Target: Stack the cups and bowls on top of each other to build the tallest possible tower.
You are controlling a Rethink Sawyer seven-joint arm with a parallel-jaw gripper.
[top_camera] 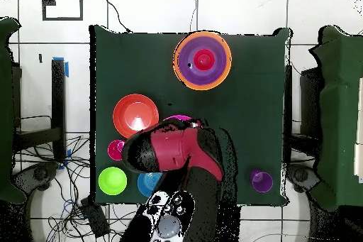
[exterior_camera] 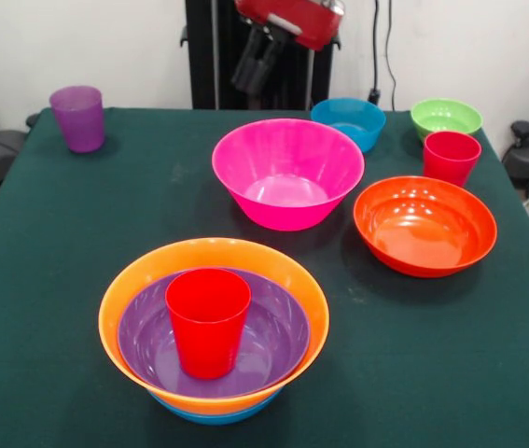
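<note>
Standing near one long edge of the green table, the tower is a low pile: a blue bowl at the bottom, an orange bowl in it, a purple bowl inside that, and a red cup upright in the middle. In the overhead view the same pile is sitting close to the table's edge, a little off its middle.

The large pink bowl is resting alone about the middle of the table, apart from the pile. Beside it, toward one short edge, the red-orange bowl is lying open side up. Just behind that bowl a second red cup is standing, and the small green bowl is sitting near the corner behind the cup. The smaller blue bowl is resting at the opposite long edge, between the pink and the green bowls. The translucent purple cup is standing upright near the other corner of that edge, well apart from everything else.

The gripper is hanging above the table's edge under the red arm, near the small blue bowl and holding nothing that I can see. Its dark fingers are closed together.
</note>
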